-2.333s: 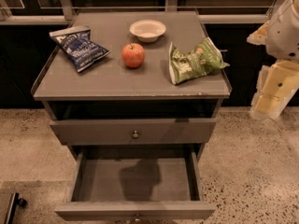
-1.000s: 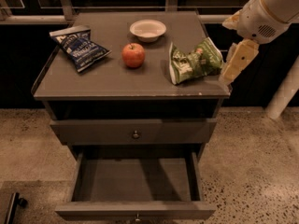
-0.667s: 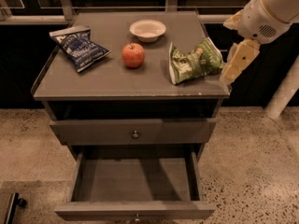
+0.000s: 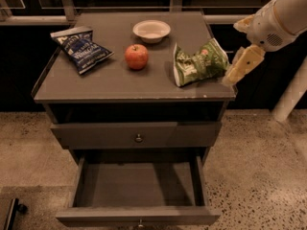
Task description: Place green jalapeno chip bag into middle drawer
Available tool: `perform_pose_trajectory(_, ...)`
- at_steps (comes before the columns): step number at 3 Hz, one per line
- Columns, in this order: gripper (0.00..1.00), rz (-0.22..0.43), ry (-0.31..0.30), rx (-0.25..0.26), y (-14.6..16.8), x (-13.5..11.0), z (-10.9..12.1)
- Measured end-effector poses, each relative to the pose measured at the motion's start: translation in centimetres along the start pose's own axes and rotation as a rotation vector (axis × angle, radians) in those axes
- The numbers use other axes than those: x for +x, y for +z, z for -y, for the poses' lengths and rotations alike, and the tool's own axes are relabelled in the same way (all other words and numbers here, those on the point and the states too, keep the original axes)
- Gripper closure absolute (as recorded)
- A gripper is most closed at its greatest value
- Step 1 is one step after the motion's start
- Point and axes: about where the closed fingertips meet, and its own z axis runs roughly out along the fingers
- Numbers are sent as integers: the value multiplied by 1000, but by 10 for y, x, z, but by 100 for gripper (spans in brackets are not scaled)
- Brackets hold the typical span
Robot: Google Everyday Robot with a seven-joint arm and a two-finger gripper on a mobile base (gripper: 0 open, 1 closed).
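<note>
Pincer (image 4: pixel 240 68) off the right edge of the desk (image 4: pixel 115 87), tilted, gripping nothing; fully open. Just to its left, touching or not unclear: green jalapeno chip bag (image 4: pixel 199 61), lying flat near the desk's right edge, printed face up. Middle drawer (image 4: pixel 136 183) well below and to the left, standing open with bare floor. Likely trouble: nipping only a crinkled corner of slick foil and dropping it on the way down; shoving the bag leftward into the apple (image 4: pixel 136 56); snagging on the shut drawer (image 4: pixel 96 135) above. Long axis roughly across the desk, near-left to far-right; crumpled end toward the pincer, straight sealed end away.
</note>
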Motion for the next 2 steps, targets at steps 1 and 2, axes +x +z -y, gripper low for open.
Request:
perform_pose_trajectory(1,0,65,7,35,20,-3,22)
perform_pose_trajectory(2,0,113,21,32,44,-6,35)
